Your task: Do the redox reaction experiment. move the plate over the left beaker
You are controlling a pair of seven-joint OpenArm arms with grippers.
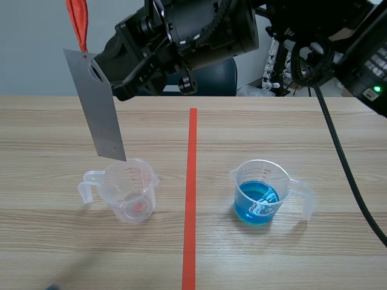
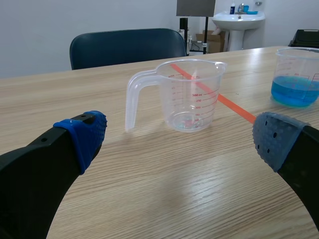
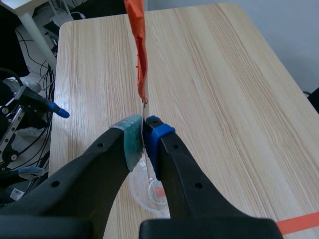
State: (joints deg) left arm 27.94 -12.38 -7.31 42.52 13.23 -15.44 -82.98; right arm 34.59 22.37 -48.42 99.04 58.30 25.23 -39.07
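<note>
A grey metal plate [image 1: 97, 106] with an orange-red ribbon [image 1: 77, 21] at its top hangs tilted in the scene view. Its lower corner sits well above the rim of the empty left beaker [image 1: 130, 190]. My right gripper [image 1: 100, 74], reaching across from the right, is shut on the plate's upper part. In the right wrist view the plate [image 3: 144, 112] shows edge-on between the pads of the right gripper [image 3: 143, 130], with the beaker [image 3: 149, 191] below. My left gripper [image 2: 179, 139] stands open low on the table, facing the empty beaker [image 2: 187, 94]; the plate's lower end [image 2: 195, 7] shows above it.
A second beaker [image 1: 260, 193] holding blue liquid stands right of the red tape line [image 1: 191, 193]; it shows as well in the left wrist view [image 2: 296, 77]. A dark blue chair [image 1: 217, 78] stands behind the table's far edge.
</note>
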